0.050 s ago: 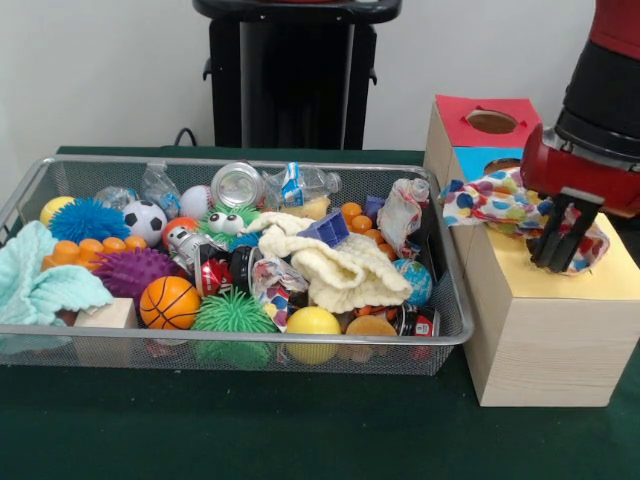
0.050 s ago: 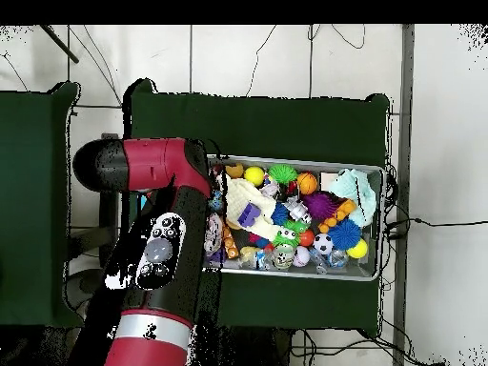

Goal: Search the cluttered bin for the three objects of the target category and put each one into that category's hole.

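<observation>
My gripper [image 1: 555, 245] hangs over the yellow end of the wooden box [image 1: 545, 345] at the right, its black fingers [image 1: 566, 232] close together and shut on a polka-dot cloth [image 1: 485, 203] that spreads over the box top. A cream knitted cloth [image 1: 335, 268] lies in the middle of the wire bin [image 1: 200, 336], also visible from overhead [image 2: 248, 205]. A pale teal cloth [image 1: 38, 285] sits at the bin's left end in the front view, and at the bin's right end in the overhead view [image 2: 355, 185]. In the overhead view the arm [image 2: 162, 248] hides the box and the gripper.
The box top has a red section with a round hole [image 1: 492, 121] and a blue section [image 1: 480, 160] behind the yellow one. The bin holds several balls, a basketball [image 1: 169, 302], spiky toys, cans and plastic bottles. Dark green cloth [image 1: 300, 430] covers the table.
</observation>
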Available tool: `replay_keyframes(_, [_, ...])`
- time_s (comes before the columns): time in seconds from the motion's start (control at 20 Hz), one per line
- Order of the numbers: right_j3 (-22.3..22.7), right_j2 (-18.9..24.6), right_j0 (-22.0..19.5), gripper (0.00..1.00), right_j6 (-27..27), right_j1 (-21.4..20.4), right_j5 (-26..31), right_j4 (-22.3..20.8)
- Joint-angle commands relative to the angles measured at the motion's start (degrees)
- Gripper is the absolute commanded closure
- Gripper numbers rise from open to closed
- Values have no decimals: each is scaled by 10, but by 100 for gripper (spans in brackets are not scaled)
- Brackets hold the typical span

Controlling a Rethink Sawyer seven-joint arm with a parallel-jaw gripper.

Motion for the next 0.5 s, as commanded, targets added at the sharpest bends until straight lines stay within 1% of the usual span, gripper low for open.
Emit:
replay_keyframes(0.05, [41, 64, -24, 100, 55, -40, 26, 19])
replay_keyframes(0.1, [43, 66, -24, 100, 56, -47, 23, 20])
replay_keyframes(0.15, [51, 66, -22, 100, 56, -65, 25, 23])
replay_keyframes(0.35, [61, 76, -28, 100, 51, -79, 24, 30])
replay_keyframes(0.5, [64, 76, -29, 100, 51, -79, 26, 26])
